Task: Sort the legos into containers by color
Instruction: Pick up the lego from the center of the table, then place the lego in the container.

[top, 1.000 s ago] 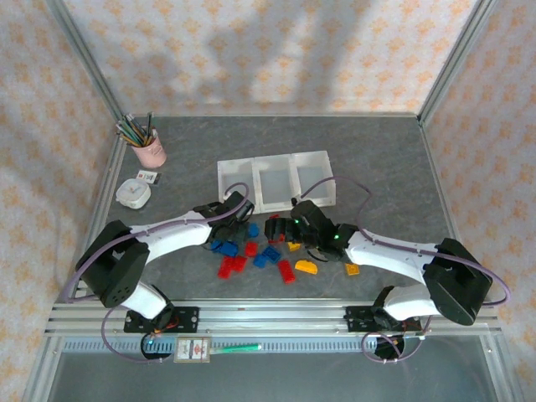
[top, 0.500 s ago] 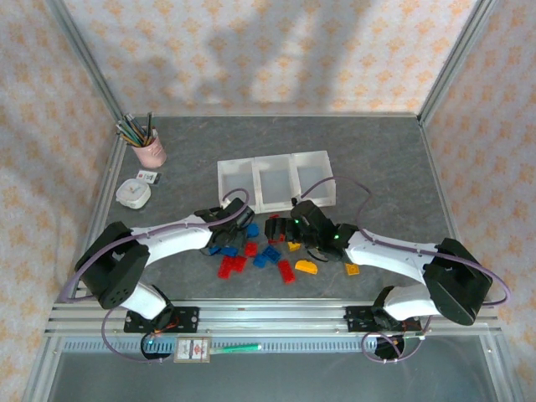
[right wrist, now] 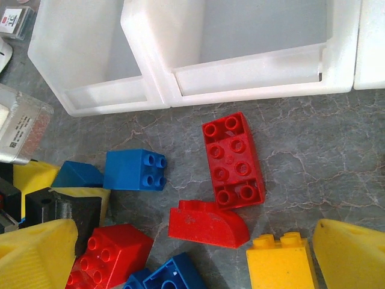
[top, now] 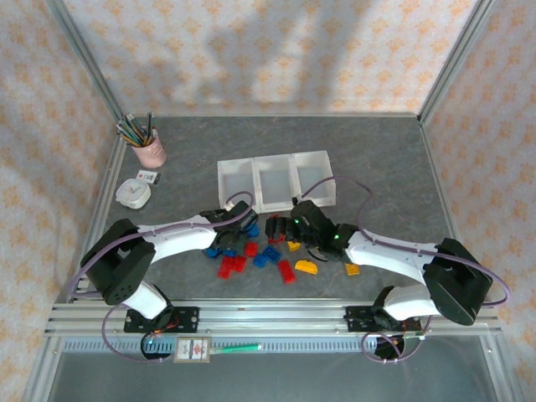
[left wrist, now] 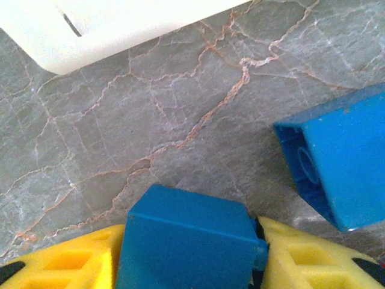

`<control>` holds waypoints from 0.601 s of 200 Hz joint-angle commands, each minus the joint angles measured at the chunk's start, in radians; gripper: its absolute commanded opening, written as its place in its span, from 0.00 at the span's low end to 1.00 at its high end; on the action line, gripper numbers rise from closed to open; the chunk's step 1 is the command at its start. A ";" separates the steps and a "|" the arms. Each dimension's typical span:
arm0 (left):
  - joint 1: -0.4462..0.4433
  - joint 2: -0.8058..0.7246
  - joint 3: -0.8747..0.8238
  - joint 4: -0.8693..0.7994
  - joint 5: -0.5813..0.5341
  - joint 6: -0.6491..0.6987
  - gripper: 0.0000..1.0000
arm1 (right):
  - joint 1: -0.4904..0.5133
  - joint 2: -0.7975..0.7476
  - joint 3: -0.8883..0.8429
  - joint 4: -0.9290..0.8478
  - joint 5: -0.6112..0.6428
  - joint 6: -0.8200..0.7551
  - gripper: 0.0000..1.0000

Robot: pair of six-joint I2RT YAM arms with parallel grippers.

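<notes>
The legos (top: 260, 251) lie scattered on the near half of the table (top: 377, 159), between the two arms and just in front of the containers (top: 276, 180). They are glossy bricks in blue, red and orange-yellow. One blue brick (left wrist: 186, 241) sits pinched between the yellow left fingers (left wrist: 60, 262), its smooth face towards the wrist camera; its long axis cannot be told. Just beside it a second blue brick (left wrist: 337, 162) lies on its side, hollow underside facing left. In the right wrist view a red eight-stud brick (right wrist: 233, 159) lies flat, studs up, with its long axis running towards the containers and slightly tilted. Near it are a red half-round piece (right wrist: 207, 224) with its curved end to the right, a blue four-stud brick (right wrist: 135, 170) and an orange-yellow brick (right wrist: 281, 262). The right fingers (right wrist: 36, 253) are spread wide above these, gripping nothing. The containers are three translucent white bins joined in a row running left to right. The table is grey stone-patterned with pale orange veins. At its far left stand a pink pencil cup (top: 151, 151) and a small white device (top: 132, 193). An aluminium rail (top: 276, 318) edges the near side. The walls carry cream paper with a peach flower print.
</notes>
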 commanded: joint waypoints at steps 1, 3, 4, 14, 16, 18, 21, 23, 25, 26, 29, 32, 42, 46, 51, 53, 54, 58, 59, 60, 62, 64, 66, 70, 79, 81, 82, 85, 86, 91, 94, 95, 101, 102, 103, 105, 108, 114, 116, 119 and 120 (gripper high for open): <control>-0.006 -0.057 0.017 -0.043 -0.050 -0.019 0.49 | 0.004 -0.031 0.009 0.012 0.040 -0.003 1.00; -0.006 -0.060 0.017 -0.044 -0.050 -0.020 0.49 | 0.004 -0.032 0.011 0.013 0.040 -0.003 1.00; -0.006 -0.062 0.017 -0.043 -0.050 -0.020 0.49 | 0.004 -0.032 0.011 0.013 0.040 -0.004 1.00; -0.006 -0.082 0.018 -0.042 -0.053 -0.023 0.48 | 0.004 -0.035 0.018 0.010 0.041 -0.006 1.00; -0.006 -0.085 0.017 -0.043 -0.053 -0.022 0.47 | 0.004 -0.036 0.020 0.010 0.041 -0.007 1.00; -0.006 -0.089 0.017 -0.045 -0.053 -0.023 0.47 | 0.004 -0.037 0.022 0.008 0.042 -0.008 1.00; -0.006 -0.094 0.019 -0.047 -0.054 -0.024 0.47 | 0.004 -0.037 0.025 0.007 0.041 -0.009 1.00; -0.006 -0.097 0.019 -0.050 -0.054 -0.024 0.47 | 0.004 -0.038 0.027 0.006 0.041 -0.011 1.00; -0.006 -0.100 0.020 -0.052 -0.056 -0.025 0.47 | 0.004 -0.038 0.029 0.005 0.043 -0.011 1.00; -0.006 -0.103 0.020 -0.053 -0.057 -0.026 0.47 | 0.004 -0.038 0.031 0.004 0.042 -0.012 1.00; -0.006 -0.109 0.022 -0.058 -0.059 -0.026 0.46 | 0.003 -0.039 0.035 0.001 0.042 -0.014 1.00; -0.006 -0.115 0.025 -0.062 -0.060 -0.026 0.46 | 0.004 -0.041 0.038 -0.002 0.043 -0.016 1.00; -0.006 -0.138 0.031 -0.075 -0.066 -0.025 0.46 | 0.004 -0.045 0.050 -0.013 0.043 -0.019 1.00; -0.006 -0.149 0.035 -0.081 -0.067 -0.021 0.45 | 0.004 -0.047 0.055 -0.016 0.043 -0.020 1.00; -0.006 -0.162 0.041 -0.085 -0.067 -0.016 0.45 | 0.003 -0.050 0.060 -0.019 0.043 -0.021 1.00; -0.006 -0.167 0.042 -0.087 -0.068 -0.014 0.45 | 0.002 -0.052 0.062 -0.020 0.041 -0.022 1.00; -0.005 -0.169 0.044 -0.089 -0.068 -0.013 0.44 | 0.003 -0.052 0.063 -0.020 0.041 -0.021 1.00; -0.005 -0.181 0.049 -0.089 -0.071 -0.010 0.44 | 0.003 -0.054 0.067 -0.020 0.038 -0.022 1.00; -0.005 -0.184 0.050 -0.089 -0.072 -0.009 0.44 | 0.002 -0.055 0.069 -0.020 0.038 -0.022 1.00; -0.005 -0.187 0.052 -0.089 -0.073 -0.007 0.44 | 0.002 -0.055 0.070 -0.020 0.037 -0.021 1.00; -0.006 -0.191 0.056 -0.088 -0.075 -0.005 0.44 | 0.001 -0.056 0.073 -0.019 0.036 -0.021 1.00; -0.006 -0.196 0.058 -0.087 -0.076 -0.002 0.44 | 0.001 -0.057 0.074 -0.019 0.036 -0.022 1.00; -0.004 -0.201 0.061 -0.086 -0.078 0.001 0.44 | -0.001 -0.057 0.077 -0.020 0.035 -0.021 1.00; -0.004 -0.209 0.069 -0.080 -0.081 0.005 0.44 | -0.002 -0.057 0.082 -0.020 0.034 -0.018 1.00; -0.002 -0.218 0.092 -0.070 -0.095 0.018 0.44 | -0.007 -0.053 0.098 -0.024 0.030 -0.010 1.00; -0.001 -0.217 0.098 -0.068 -0.098 0.020 0.44 | -0.009 -0.052 0.100 -0.024 0.027 -0.010 1.00; 0.000 -0.217 0.102 -0.067 -0.099 0.021 0.44 | -0.010 -0.051 0.101 -0.024 0.026 -0.010 1.00; 0.001 -0.215 0.114 -0.067 -0.106 0.025 0.44 | -0.013 -0.049 0.105 -0.022 0.022 -0.010 1.00; 0.001 -0.214 0.119 -0.067 -0.108 0.025 0.44 | -0.014 -0.048 0.107 -0.022 0.021 -0.009 1.00; 0.006 -0.205 0.142 -0.069 -0.119 0.028 0.44 | -0.017 -0.046 0.112 -0.017 0.014 -0.010 1.00; 0.008 -0.197 0.156 -0.069 -0.125 0.029 0.43 | -0.020 -0.044 0.114 -0.015 0.012 -0.010 1.00; 0.009 -0.194 0.161 -0.069 -0.127 0.030 0.43 | -0.021 -0.043 0.115 -0.014 0.012 -0.010 1.00; 0.015 -0.177 0.185 -0.067 -0.140 0.033 0.42 | -0.025 -0.041 0.121 -0.009 0.014 -0.011 1.00; 0.017 -0.174 0.188 -0.066 -0.142 0.034 0.42 | -0.027 -0.040 0.121 -0.008 0.015 -0.011 1.00; 0.019 -0.171 0.193 -0.064 -0.145 0.034 0.42 | -0.027 -0.039 0.122 -0.008 0.015 -0.011 1.00; 0.022 -0.164 0.201 -0.062 -0.151 0.034 0.42 | -0.029 -0.039 0.123 -0.006 0.018 -0.011 1.00; 0.028 -0.155 0.212 -0.056 -0.157 0.034 0.42 | -0.031 -0.036 0.124 -0.004 0.021 -0.011 1.00; 0.043 -0.134 0.232 -0.045 -0.164 0.034 0.41 | -0.038 -0.032 0.127 0.000 0.026 -0.011 1.00; 0.047 -0.126 0.241 -0.042 -0.165 0.034 0.40 | -0.040 -0.031 0.129 0.001 0.026 -0.011 1.00; 0.055 -0.117 0.253 -0.039 -0.167 0.033 0.40 | -0.045 -0.029 0.131 0.003 0.028 -0.011 1.00; 0.058 -0.110 0.258 -0.039 -0.167 0.034 0.40 | -0.046 -0.027 0.131 0.004 0.029 -0.010 1.00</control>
